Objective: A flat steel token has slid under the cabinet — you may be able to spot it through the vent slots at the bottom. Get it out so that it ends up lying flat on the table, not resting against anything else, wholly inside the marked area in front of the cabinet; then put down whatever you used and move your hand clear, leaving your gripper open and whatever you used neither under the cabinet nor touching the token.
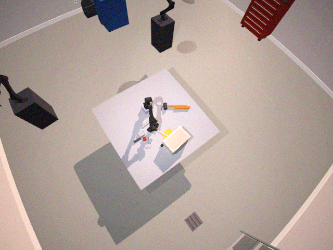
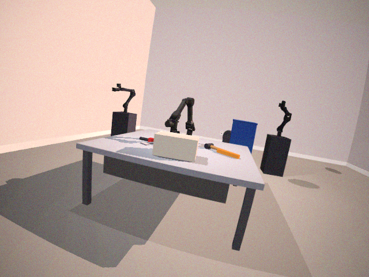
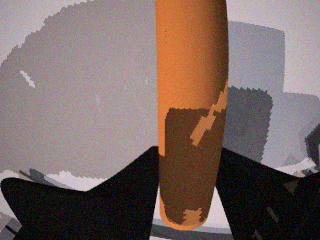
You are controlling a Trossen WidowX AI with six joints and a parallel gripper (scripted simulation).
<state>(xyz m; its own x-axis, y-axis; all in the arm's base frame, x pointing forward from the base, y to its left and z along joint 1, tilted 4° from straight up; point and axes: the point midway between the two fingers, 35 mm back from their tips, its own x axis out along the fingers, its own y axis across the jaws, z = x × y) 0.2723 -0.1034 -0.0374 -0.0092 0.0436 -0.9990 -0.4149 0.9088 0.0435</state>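
My gripper [image 1: 155, 129] [image 3: 187, 172] is shut on the orange handle [image 3: 192, 60] of a tool, which fills the middle of the wrist view. The tool's thin pale shaft [image 1: 161, 132] runs from the fingers across the yellow marked area [image 1: 169, 131] toward the cabinet; its far end cannot be made out. The cream cabinet [image 1: 176, 139] [image 2: 174, 146] stands on the table [image 1: 129, 102] [image 2: 232, 171], with the marked area in front of it. In the exterior view the cabinet hides the fingertips. The steel token is not visible in any view.
A hammer [image 1: 181, 107] [image 2: 228, 153] with an orange handle lies to one side. A red block [image 1: 144, 138] [image 2: 151, 139] with a dark bar [image 1: 137, 140] [image 2: 143, 138] and several pale flat pieces lie on the other. A small black block [image 1: 162, 145] is beside the cabinet.
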